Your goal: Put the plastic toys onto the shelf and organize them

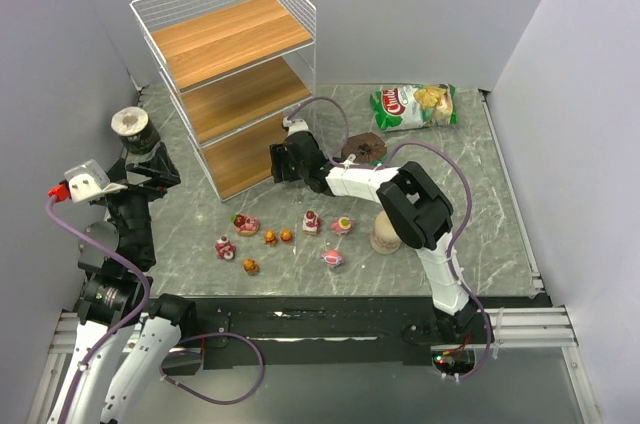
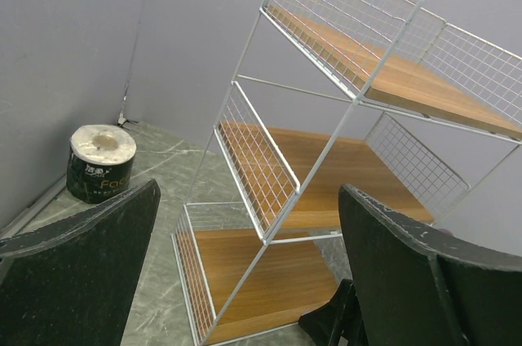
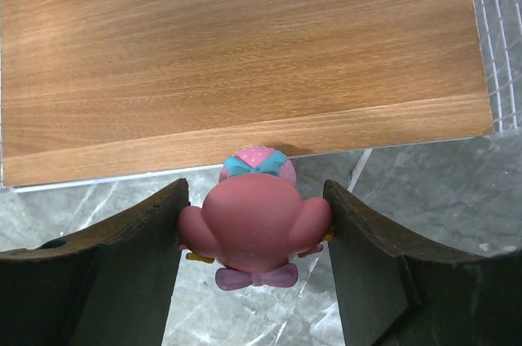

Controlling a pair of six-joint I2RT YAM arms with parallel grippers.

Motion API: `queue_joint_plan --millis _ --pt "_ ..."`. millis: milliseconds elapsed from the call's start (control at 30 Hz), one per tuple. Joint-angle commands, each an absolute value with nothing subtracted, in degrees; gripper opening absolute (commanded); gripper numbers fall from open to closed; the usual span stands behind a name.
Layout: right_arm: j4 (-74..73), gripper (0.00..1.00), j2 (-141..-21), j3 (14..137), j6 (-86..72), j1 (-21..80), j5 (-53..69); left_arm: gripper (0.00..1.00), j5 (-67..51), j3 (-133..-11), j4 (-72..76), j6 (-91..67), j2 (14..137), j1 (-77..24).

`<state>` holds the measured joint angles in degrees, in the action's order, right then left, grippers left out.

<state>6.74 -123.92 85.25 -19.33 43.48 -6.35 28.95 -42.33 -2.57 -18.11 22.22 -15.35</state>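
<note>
Overhead view, wrist views facing shelf (image 1: 238, 94)

Count: 8 plastic toys (image 1: 312, 222) on the table (image 1: 480, 204), at 5 o'clock from the shelf (image 1: 230, 39) (a 9th, a pink toy (image 3: 253, 228), shows in the right wrist view). 1 shelf, 3 tiers; 1 snack bag (image 1: 415, 104); 1 cream bottle (image 1: 385, 234); 1 labelled roll (image 1: 130, 124); 1 brown ring (image 1: 362, 147).

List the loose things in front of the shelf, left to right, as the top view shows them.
Pink toy → pink-and-red toy → first orange toy → second orange toy → third orange toy → red-and-white toy → another pink toy → pink-and-yellow toy → cream bottle.
</note>
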Motion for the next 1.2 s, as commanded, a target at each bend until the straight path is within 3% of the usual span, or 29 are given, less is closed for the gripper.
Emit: queue_joint_plan --millis 0,833,1167 --pt "9.58 0.51 -123.93 87.54 -21.71 43.33 -8.52 0.96 29.18 -41.92 -0.44 -17.75 21.71 -15.47" --pt "-3.43 0.61 -130.78 99.84 -23.55 43.51 -12.57 0.96 29.27 -41.66 -0.44 -17.75 21.18 -15.47" --pt "-5.97 0.71 -132.01 102.48 -23.82 43.51 -13.18 0.96 29.27 -41.66 -0.44 -17.93 20.74 -15.47"
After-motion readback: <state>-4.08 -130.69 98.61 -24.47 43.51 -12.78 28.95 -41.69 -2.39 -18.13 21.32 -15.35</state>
